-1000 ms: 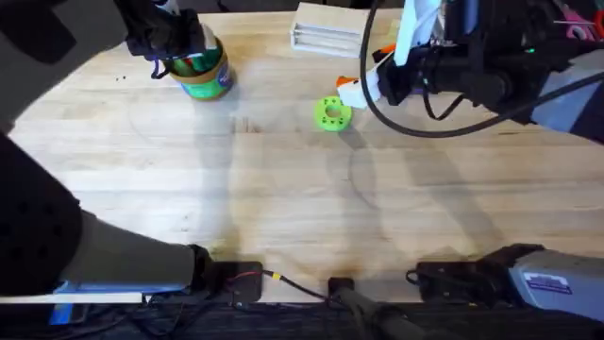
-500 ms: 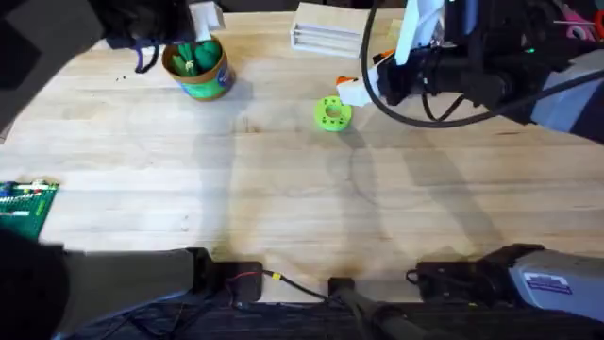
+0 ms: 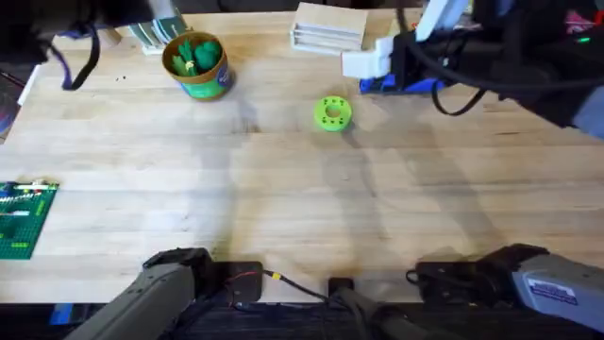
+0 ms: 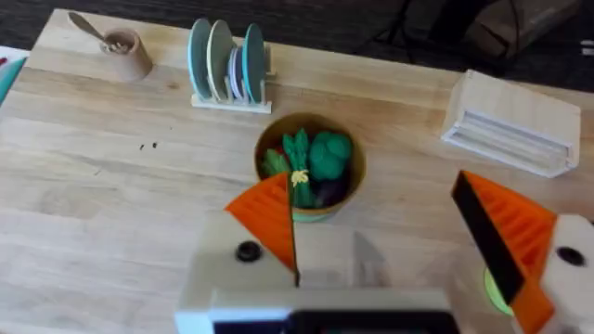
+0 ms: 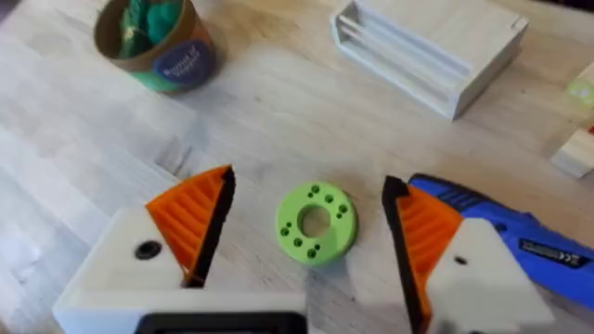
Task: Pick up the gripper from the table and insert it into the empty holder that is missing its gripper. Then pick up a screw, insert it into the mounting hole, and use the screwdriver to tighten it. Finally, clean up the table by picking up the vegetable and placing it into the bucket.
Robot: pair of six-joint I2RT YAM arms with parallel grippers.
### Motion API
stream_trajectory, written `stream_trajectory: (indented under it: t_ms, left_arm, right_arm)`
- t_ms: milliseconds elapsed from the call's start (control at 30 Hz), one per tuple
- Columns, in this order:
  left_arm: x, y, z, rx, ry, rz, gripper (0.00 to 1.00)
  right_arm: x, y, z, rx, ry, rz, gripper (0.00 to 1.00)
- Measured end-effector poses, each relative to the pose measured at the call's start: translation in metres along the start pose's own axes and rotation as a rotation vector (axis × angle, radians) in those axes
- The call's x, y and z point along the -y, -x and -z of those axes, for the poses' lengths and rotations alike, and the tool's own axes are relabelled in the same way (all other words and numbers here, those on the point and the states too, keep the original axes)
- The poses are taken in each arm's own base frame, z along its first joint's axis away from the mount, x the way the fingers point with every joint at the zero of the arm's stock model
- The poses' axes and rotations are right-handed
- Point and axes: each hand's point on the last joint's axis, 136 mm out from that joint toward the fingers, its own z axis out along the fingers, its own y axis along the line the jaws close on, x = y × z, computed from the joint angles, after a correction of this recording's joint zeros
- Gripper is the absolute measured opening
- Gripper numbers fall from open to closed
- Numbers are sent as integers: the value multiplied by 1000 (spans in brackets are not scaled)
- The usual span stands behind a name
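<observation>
Cleanup apparently finished: vegetable (image 4: 299, 160) lying inside bucket (image 3: 197, 64). Left gripper (image 4: 390, 232) above it, spread wide, empty. Right gripper (image 5: 306, 232) likewise open, empty, beside screwdriver (image 5: 501, 232). Next: retreat, probably.

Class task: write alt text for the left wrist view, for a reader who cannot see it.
Green toy vegetables fill a small round bucket on a wooden table, seen between the left gripper's open orange-padded fingers. Behind stand a plate rack and a cup.

Small round bucket (image 3: 196, 66): yellow rim, green side band. Green leafy toy vegetable (image 4: 299, 160) inside. Blue pen-shaped screwdriver (image 5: 515, 241). Bright green perforated plastic ring (image 3: 331, 113). Pale wooden counter (image 3: 283, 198).
</observation>
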Motion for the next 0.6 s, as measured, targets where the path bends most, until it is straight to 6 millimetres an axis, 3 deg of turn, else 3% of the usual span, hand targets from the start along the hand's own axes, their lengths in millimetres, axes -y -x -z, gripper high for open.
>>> stream_trajectory:
  t_ms: [167,433,600]
  left_arm:
    - [2,-18,32,-42,-15,0,993]
    - [9,-33,76,-42,-66,-31,994]
    - [11,-33,92,-11,-81,-35,993]
  right_arm:
    - [-11,30,28,88,8,14,992]
    - [3,11,44,-13,-42,-119,992]
    - [3,12,45,-14,-42,-169,990]
